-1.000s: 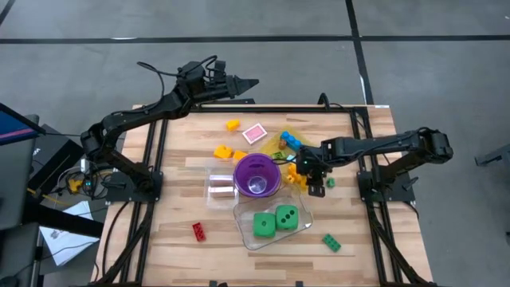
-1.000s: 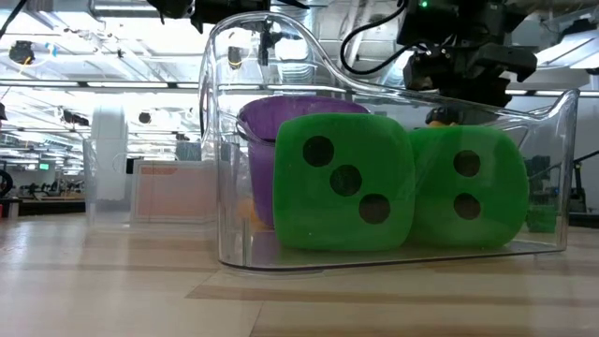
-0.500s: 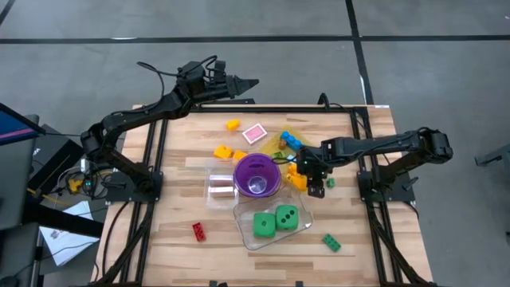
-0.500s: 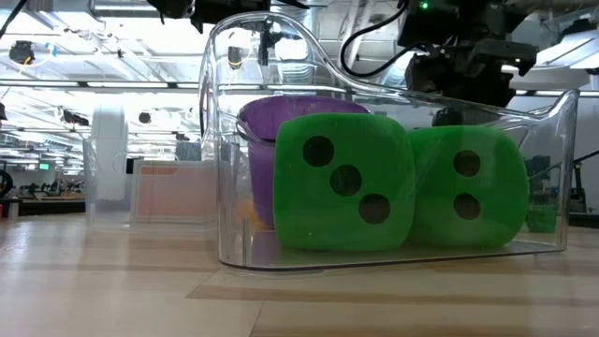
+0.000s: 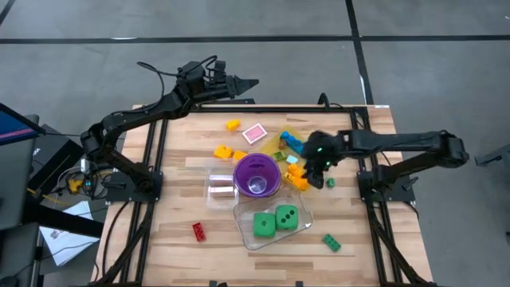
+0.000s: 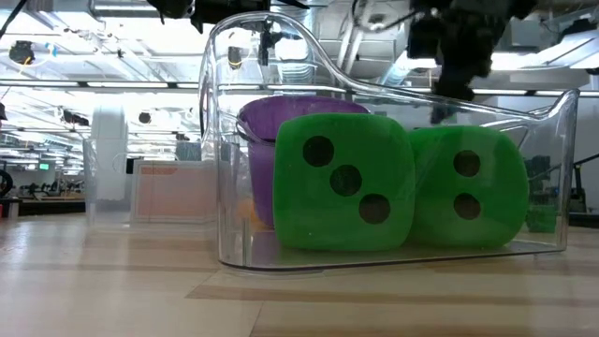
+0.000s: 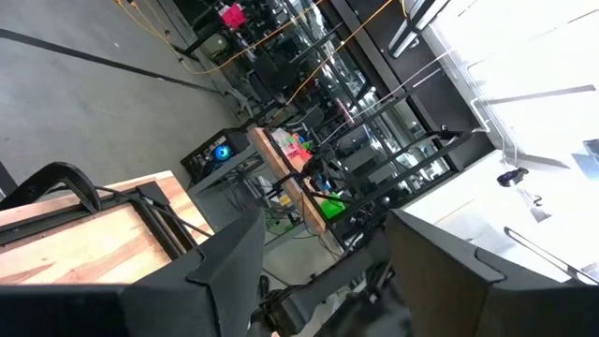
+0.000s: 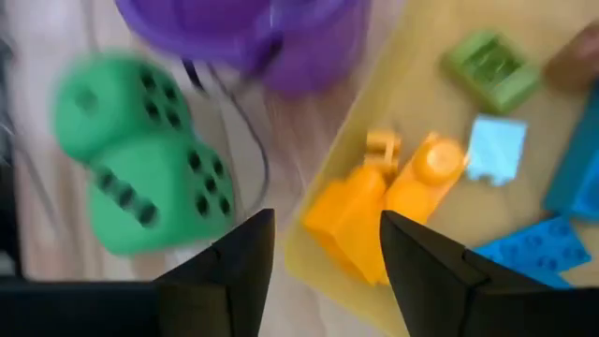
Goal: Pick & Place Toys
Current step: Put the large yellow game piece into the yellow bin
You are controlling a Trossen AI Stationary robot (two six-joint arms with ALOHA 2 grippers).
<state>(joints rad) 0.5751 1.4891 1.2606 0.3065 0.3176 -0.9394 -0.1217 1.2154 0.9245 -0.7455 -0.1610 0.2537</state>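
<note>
Two green black-dotted dice (image 5: 275, 220) lie in a clear tub (image 5: 245, 235) near the table's middle; they fill the low view (image 6: 402, 183). Orange bricks (image 5: 296, 178) and blue bricks (image 5: 290, 141) lie in the yellow translucent tray (image 5: 280, 142); the right wrist view shows the orange ones (image 8: 379, 201) just ahead. My right gripper (image 5: 322, 174) hangs open and empty above the tray's near end, pointing down (image 8: 323, 229). My left gripper (image 5: 249, 82) is open and empty beyond the table's far edge, up in the air.
A purple cup (image 5: 256, 175) stands between the tray and a second clear tub (image 5: 219, 185). Loose bricks lie around: yellow (image 5: 232, 124), orange (image 5: 222, 151), red (image 5: 198, 231), green (image 5: 331, 241) and a small green one (image 5: 330, 182).
My right gripper has risen from the tray's near end and drawn a little toward the far edge, staying open and empty. The orange bricks that it stood over now show in the tray.
</note>
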